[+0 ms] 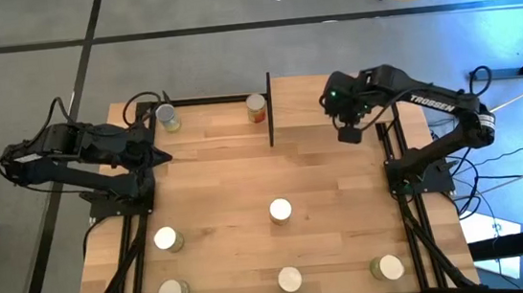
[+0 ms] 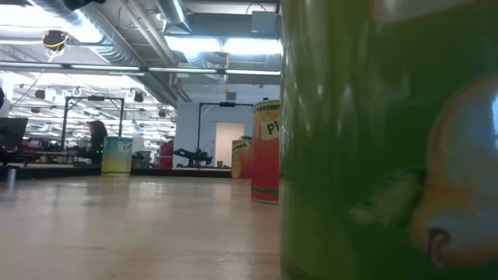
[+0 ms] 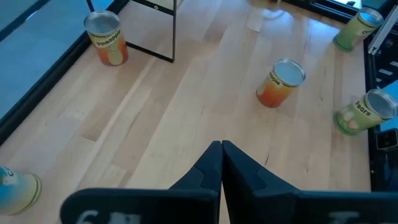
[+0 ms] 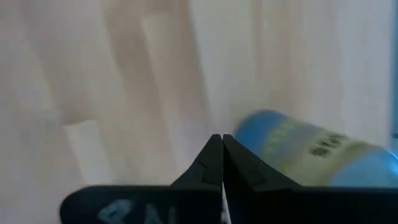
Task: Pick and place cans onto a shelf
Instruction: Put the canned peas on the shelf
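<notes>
Grey floor surrounded the wooden counter (image 1: 247, 196), and the low view showed a big hall with ceiling lights behind it. On the right arm the fingers (image 4: 222, 163) were pressed together and gripped nothing. The right gripper (image 1: 349, 134) hung over the far right part of the counter, above the shelf (image 1: 321, 112), a light board with a black upright panel on its left edge. Just beyond the fingertips, in the right wrist view, a can with a blue label (image 4: 311, 149) lay on its side on the pale wood, not held.

The left fingers (image 3: 222, 168) were also closed and empty. The left gripper (image 1: 159, 157) waited over the far left side of the counter.

Two cans stood at the far edge: one (image 1: 168, 117) in the far left corner and one with an orange-red label (image 1: 256, 107) just left of the black panel. One can (image 1: 280, 210) stood near the middle of the counter and another (image 1: 165, 238) to its left. Three more (image 1: 171, 292) (image 1: 290, 279) (image 1: 387, 268) stood in a row along the near edge. In the low view a green can (image 2: 389, 140) filled the right side, very close to the camera.
</notes>
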{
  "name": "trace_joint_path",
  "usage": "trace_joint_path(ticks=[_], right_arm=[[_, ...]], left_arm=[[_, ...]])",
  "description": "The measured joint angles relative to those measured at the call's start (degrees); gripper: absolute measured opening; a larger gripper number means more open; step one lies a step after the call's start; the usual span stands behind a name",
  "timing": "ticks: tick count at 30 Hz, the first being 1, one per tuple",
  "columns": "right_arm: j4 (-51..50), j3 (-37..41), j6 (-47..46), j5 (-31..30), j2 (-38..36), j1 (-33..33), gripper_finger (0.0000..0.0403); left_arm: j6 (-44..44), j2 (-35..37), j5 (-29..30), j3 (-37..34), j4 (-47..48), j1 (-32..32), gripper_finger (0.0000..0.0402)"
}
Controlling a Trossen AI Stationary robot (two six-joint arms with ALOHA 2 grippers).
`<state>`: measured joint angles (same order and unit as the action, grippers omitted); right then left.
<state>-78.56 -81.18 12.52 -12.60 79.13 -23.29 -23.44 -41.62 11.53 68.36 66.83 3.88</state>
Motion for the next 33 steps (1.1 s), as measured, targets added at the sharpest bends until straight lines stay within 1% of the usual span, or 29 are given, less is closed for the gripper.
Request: trace_joint_path(ticks=[3,7,10,14,22,23,25,27,30,31,33], right_arm=[[-0.1,0.9,-1.6,-5.2,0.0,0.0,0.0001],[0.1,1.0,-2.3,-9.2,0.0,-0.5,0.0001],[-0.1,1.0,-4.6,-12.4,0.0,-1.4,0.0001],[-0.2,1.0,-5.2,-15.3,0.0,-3.4,0.0],[-0.5,1.0,-8.3,-21.5,0.0,-7.1,0.0],[-0.5,1.0,-8.2,-21.4,0.0,-7.2,0.0],[-0.5,1.0,-7.5,-18.9,-0.2,-7.3,0.0],[-0.5,0.5,-6.3,-12.8,-0.3,-6.6,0.0],[2.3,0.2,-5.1,-4.7,-0.3,-5.2,0.0],[3.3,0.2,-4.4,-3.3,-0.3,-4.8,0.0],[5.3,0.2,-3.0,-3.0,0.1,-4.5,0.0]], left_arm=[[0.0,0.0,0.0,0.0,0.0,0.0,0.0],[0.0,0.0,0.0,0.0,0.0,0.0,0.0],[0.0,0.0,0.0,0.0,0.0,0.0,0.0],[0.0,0.0,1.2,0.0,0.0,0.0,0.0],[0.0,0.0,1.3,0.0,0.0,0.0,0.0],[0.0,0.0,1.2,0.0,0.0,0.0,0.0],[0.0,0.0,1.1,0.0,0.0,0.0,0.0],[0.0,0.0,1.0,0.0,0.0,0.0,0.0],[0.0,0.0,1.0,0.0,0.0,0.0,0.0],[0.0,0.0,1.0,0.0,0.0,0.0,0.0],[0.0,0.0,1.0,0.0,0.0,0.0,0.0]])
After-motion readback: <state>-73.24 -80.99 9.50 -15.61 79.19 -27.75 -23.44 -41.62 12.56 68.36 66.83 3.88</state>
